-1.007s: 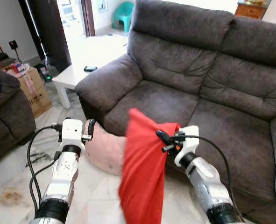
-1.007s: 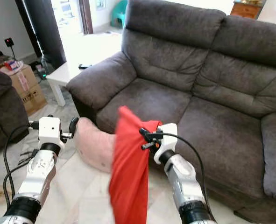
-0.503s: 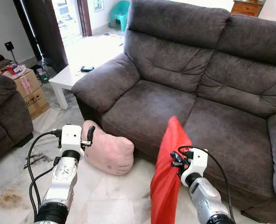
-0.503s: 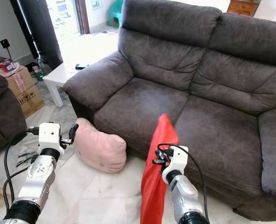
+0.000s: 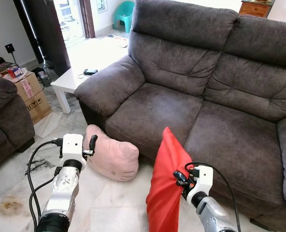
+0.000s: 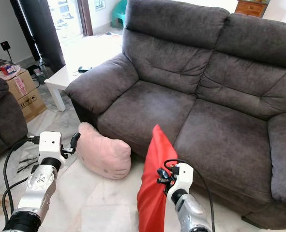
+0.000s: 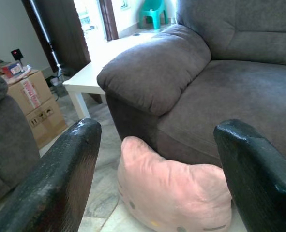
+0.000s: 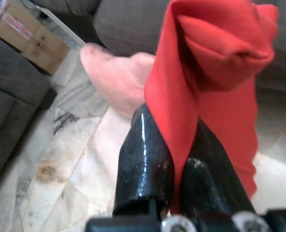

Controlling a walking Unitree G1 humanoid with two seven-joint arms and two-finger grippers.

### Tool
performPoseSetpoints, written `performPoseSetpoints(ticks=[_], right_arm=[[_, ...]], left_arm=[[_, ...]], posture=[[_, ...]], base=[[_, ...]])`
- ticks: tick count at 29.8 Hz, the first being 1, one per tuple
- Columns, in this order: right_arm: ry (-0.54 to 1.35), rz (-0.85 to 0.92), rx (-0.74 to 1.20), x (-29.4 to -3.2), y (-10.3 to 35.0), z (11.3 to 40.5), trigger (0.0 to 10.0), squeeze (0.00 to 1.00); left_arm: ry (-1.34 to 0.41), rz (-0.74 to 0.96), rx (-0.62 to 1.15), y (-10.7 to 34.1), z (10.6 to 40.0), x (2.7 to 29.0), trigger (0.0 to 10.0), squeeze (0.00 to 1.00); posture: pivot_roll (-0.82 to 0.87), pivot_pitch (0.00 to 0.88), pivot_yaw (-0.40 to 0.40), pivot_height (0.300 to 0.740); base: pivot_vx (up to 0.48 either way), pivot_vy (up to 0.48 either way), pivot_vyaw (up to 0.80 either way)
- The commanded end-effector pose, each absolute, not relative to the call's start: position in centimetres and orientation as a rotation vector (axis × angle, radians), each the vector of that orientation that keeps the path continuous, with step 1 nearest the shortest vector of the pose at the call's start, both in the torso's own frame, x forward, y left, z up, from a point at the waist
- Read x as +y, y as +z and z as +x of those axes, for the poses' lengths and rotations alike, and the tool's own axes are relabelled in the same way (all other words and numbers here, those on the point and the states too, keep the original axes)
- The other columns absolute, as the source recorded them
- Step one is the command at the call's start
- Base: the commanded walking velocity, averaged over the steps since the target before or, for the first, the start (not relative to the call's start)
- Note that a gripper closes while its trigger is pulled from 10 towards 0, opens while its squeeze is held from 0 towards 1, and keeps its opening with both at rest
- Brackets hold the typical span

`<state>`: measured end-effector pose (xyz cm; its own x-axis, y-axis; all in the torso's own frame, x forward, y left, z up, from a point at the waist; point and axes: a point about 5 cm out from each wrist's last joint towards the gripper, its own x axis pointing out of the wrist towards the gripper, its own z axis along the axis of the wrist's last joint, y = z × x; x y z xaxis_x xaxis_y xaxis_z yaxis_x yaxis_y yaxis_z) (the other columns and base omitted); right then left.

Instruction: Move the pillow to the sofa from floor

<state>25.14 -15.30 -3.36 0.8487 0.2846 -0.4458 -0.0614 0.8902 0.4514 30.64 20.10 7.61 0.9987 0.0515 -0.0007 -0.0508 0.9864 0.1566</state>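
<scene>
My right gripper has its jaws pinched on the red fabric pillow, which hangs limp just before the dark grey upholstered sofa. In the left wrist view, my left gripper stands spread wide, the pink cat-faced cushion lying on the marble floor between its fingers, untouched.
</scene>
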Motion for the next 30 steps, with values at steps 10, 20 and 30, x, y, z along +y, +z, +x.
performPoseSetpoints(ticks=[10, 20, 30], right_arm=[[-0.017, 0.409, 0.469, -17.4, -2.5, 26.5, 10.0, 0.00], [0.102, 0.457, 0.459, -16.2, -1.8, 27.3, 10.0, 0.00], [-0.079, 0.326, 0.510, -18.4, -2.2, 27.2, 10.0, 0.00]], left_arm=[[0.041, 0.168, 0.016, 7.7, 30.9, 19.9, 10.0, 0.00], [0.044, 0.180, 0.006, 8.0, 31.1, 19.8, 10.0, 0.00], [0.041, 0.197, -0.001, 8.3, 31.3, 19.7, 10.0, 0.00]], posture=[[0.08, 0.000, -0.034, 0.740], [0.09, 0.000, -0.034, 0.740], [0.10, 0.000, -0.030, 0.740]], base=[[0.000, 0.000, 0.00], [0.000, 0.000, 0.00], [0.000, 0.000, 0.00]])
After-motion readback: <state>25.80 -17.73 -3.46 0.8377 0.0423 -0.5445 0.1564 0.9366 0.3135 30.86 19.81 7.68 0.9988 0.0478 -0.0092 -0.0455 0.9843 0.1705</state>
